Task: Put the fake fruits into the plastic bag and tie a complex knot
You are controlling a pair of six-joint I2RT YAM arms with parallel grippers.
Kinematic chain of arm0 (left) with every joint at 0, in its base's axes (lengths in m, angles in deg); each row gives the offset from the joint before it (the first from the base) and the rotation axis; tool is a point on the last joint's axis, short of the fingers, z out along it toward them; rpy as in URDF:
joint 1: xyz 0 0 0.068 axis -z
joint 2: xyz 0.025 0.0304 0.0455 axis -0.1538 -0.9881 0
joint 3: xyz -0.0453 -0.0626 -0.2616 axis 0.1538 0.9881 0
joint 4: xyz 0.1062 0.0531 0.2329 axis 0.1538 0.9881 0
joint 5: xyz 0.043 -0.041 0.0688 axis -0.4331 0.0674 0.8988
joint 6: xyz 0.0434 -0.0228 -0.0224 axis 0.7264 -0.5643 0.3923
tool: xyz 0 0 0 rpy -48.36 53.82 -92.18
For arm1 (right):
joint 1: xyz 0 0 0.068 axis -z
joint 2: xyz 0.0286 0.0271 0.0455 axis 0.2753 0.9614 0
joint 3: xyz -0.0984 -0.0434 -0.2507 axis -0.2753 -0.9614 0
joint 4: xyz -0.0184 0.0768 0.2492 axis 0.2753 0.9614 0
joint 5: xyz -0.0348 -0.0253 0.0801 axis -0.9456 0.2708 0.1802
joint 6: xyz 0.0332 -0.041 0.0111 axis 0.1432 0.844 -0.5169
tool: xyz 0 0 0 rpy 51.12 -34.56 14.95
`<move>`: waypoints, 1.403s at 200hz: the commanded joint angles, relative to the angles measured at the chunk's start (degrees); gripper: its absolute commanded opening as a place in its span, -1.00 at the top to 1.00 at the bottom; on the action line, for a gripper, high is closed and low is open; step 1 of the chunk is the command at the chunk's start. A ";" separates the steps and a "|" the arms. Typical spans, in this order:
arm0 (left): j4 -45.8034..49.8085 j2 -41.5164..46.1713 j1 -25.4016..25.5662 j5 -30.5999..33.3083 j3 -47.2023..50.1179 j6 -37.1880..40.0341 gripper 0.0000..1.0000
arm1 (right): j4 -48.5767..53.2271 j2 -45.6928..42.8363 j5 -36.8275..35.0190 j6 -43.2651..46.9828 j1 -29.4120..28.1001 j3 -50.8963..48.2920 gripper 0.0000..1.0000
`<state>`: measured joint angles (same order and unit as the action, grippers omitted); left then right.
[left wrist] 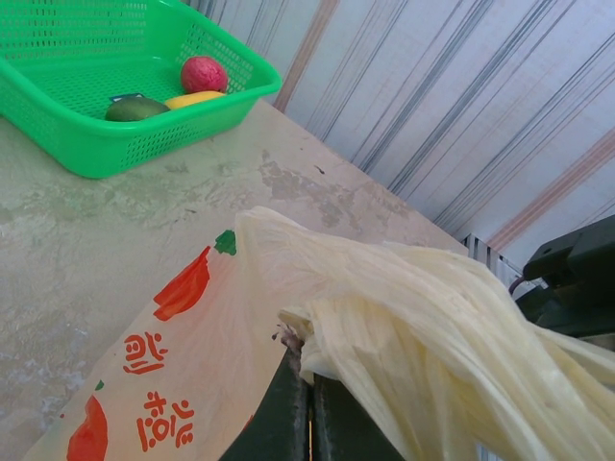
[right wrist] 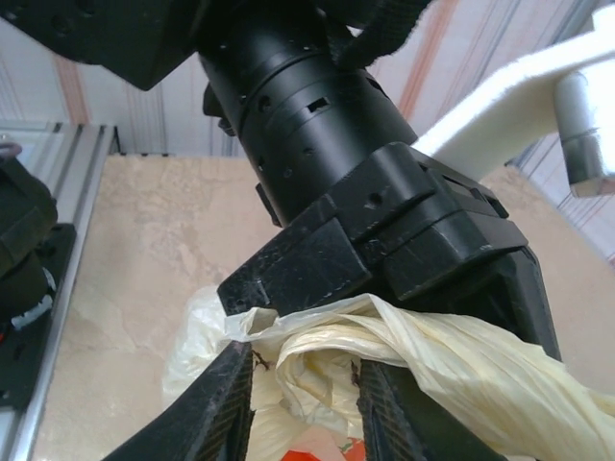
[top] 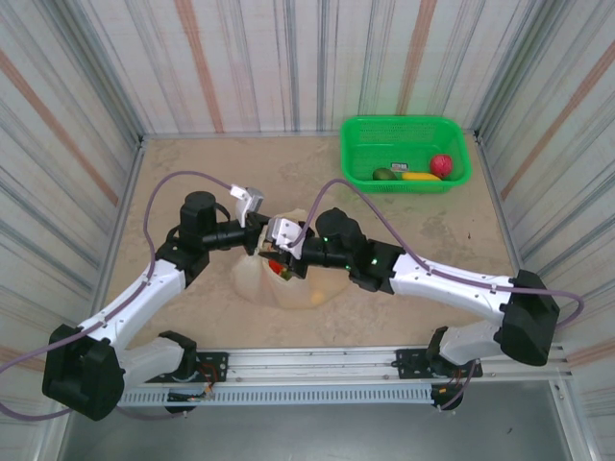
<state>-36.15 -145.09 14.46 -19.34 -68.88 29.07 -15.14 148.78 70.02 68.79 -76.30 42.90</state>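
Tying step. Left claw [left wrist: 309, 389] fully shut on plastic bag [top: 288, 293] handle, right claw [right wrist: 303, 384] part-closed around twisted handle, frame centre. Some fake fruits [top: 441, 165] sit in green basket [top: 404, 130], upper right. Next, likely: cross handles, pull tight without tearing.

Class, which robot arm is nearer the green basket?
Right. The right arm reaches in from the green basket's side; the left arm lies beyond the plastic bag, farther away.
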 commanded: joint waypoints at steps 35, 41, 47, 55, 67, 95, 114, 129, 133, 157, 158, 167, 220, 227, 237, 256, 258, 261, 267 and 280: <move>-1.31 1.47 -0.01 0.61 0.19 -0.12 1.00 | -1.91 2.59 -2.05 -3.05 -0.46 2.20 0.90; -1.20 1.59 -0.01 0.77 0.16 -0.01 1.00 | -1.77 2.47 -1.97 -3.03 -0.51 2.20 0.99; -1.07 1.64 -0.02 0.91 0.11 0.07 1.00 | -1.54 2.21 -1.84 -3.07 -0.46 2.20 1.00; -0.94 1.82 -0.01 1.14 0.15 0.23 1.00 | -1.19 1.71 -1.57 -3.06 -0.50 1.98 1.00; -0.67 1.98 -0.05 1.63 0.21 0.32 1.00 | -0.78 0.50 -0.49 -3.08 -0.56 1.40 1.00; -0.41 2.58 -0.43 2.94 0.29 0.34 1.00 | 1.85 -3.11 2.33 -3.24 -0.75 -0.30 1.00; -0.49 2.84 -0.80 3.85 0.39 0.13 1.00 | 3.41 -5.44 3.72 -3.69 -0.82 -1.61 1.00; -0.54 3.01 -1.16 4.24 0.53 -0.01 1.00 | 4.45 -7.08 3.95 -3.93 -0.88 -2.80 1.00; -0.57 3.05 -1.24 4.36 0.57 -0.01 1.00 | 4.53 -7.48 4.00 -3.93 -0.89 -3.18 1.00; -0.35 3.46 -1.41 5.23 0.76 0.08 1.00 | 5.70 -9.58 4.70 -4.45 -0.92 -4.88 1.00; -0.34 3.52 -1.42 5.27 0.75 0.08 1.00 | 5.79 -9.68 4.79 -4.43 -0.93 -4.94 1.00; -0.08 3.66 -1.47 5.77 0.74 0.11 1.00 | 6.69 -10.32 5.55 -4.50 -0.95 -5.30 1.00; 3.90 5.77 -3.74 14.60 0.70 -0.70 1.00 | 11.97 -15.91 5.40 -5.74 -1.28 -9.16 1.00; 3.90 6.08 -4.09 15.63 0.92 -0.84 1.00 | 12.32 -16.76 5.11 -6.27 -1.23 -10.04 1.00; 4.13 6.36 -4.63 16.75 0.99 -1.10 1.00 | 12.68 -18.00 4.77 -6.98 -1.39 -11.41 1.00; 4.74 6.33 -5.75 18.87 1.05 -1.98 1.00 | 13.33 -19.95 3.23 -8.68 -1.38 -14.02 1.00; 4.88 6.32 -5.91 19.22 1.06 -2.13 1.00 | 13.47 -19.92 3.04 -8.86 -1.38 -14.34 1.00; 4.99 6.26 -6.13 19.68 1.09 -2.36 1.00 | 13.63 -20.71 2.70 -9.16 -1.32 -14.73 1.00; 5.36 6.23 -6.60 20.47 1.05 -2.83 1.00 | 14.17 -22.05 2.03 -9.65 -1.38 -15.49 1.00; 5.82 6.02 -7.64 22.13 1.19 -4.27 1.00 | 14.99 -23.83 -0.05 -11.26 -1.38 -17.33 1.00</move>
<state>-31.67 -139.67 8.82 -3.08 -68.27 27.52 -3.93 128.45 72.89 61.69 -77.15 28.35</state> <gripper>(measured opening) 0.047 0.045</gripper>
